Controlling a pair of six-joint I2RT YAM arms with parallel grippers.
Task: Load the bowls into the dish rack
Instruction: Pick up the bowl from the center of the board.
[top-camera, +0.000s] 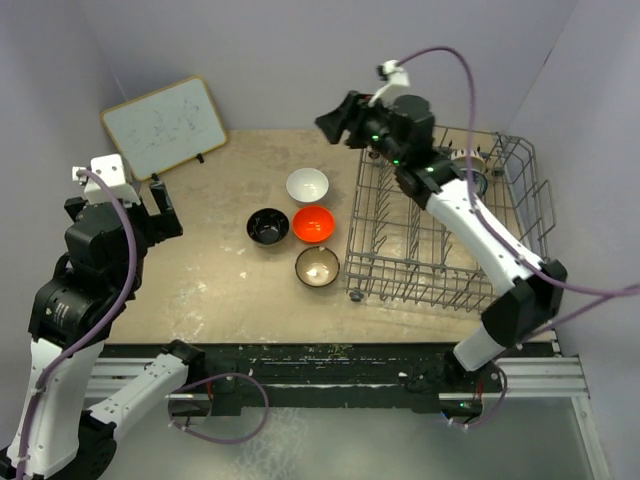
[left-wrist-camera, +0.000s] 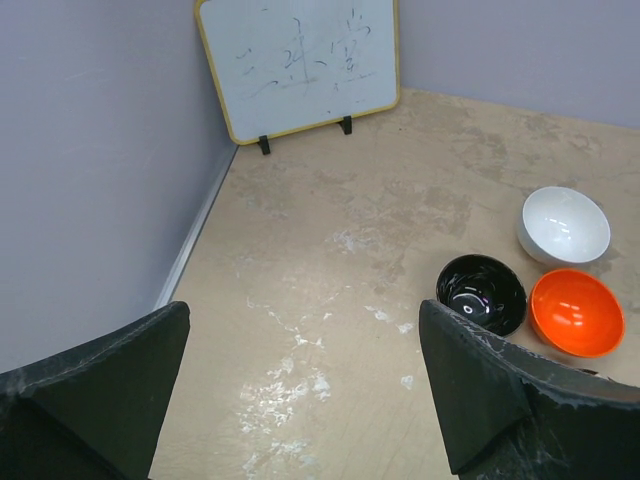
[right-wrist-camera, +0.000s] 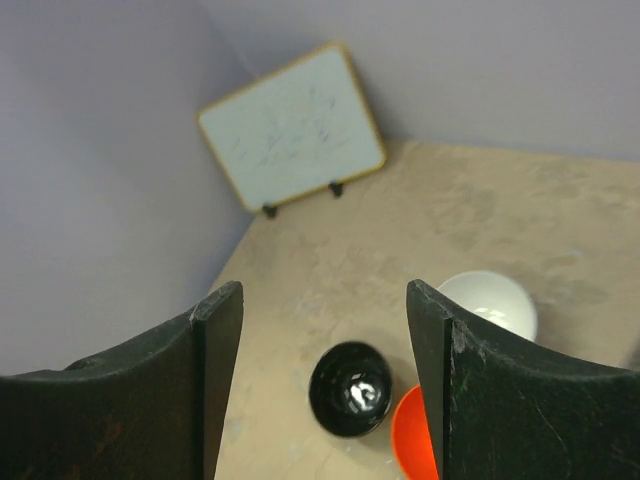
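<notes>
Scribbles on your yellow-framed whiteboard: illegible. Glossy white bowl, black bowl, orange-red bowl and brown cream-lined bowl sit upright on the desk; left fingers and right fingers spread, empty.

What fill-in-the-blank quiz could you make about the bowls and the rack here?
1. Outside the dish rack, ____ bowls stand on the table.
2. Between the black bowl and the rack sits the ____ bowl.
3. The whiteboard leans in the table's far ____ corner.
4. The left tool and right tool hold ____.
Missing: four; orange; left; nothing.
</notes>
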